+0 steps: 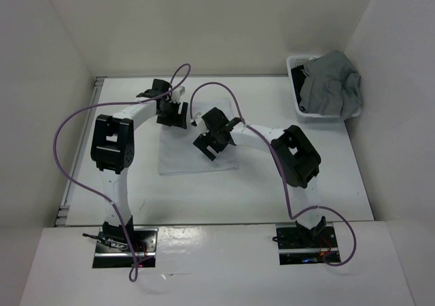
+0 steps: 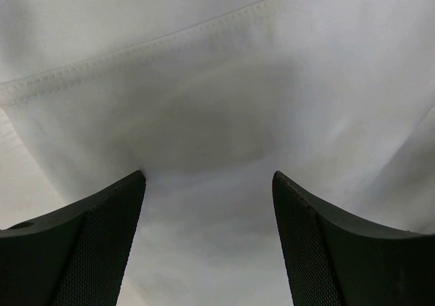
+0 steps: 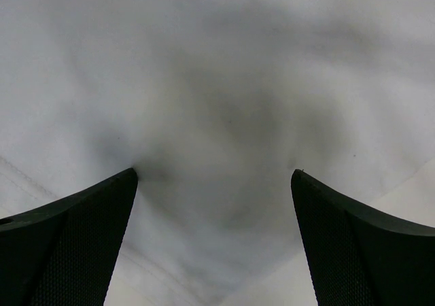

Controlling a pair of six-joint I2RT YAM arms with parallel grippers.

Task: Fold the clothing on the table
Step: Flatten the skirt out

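Clothing lies flat on the table, centre; my left jaws and right jaws hang released just over it, grasping nothing. Risk: closing may catch one thin layer only, skewing the fold.

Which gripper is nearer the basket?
Right. The right gripper hangs over the clothing, left of the basket; the left gripper is farther left, at the clothing's far edge.
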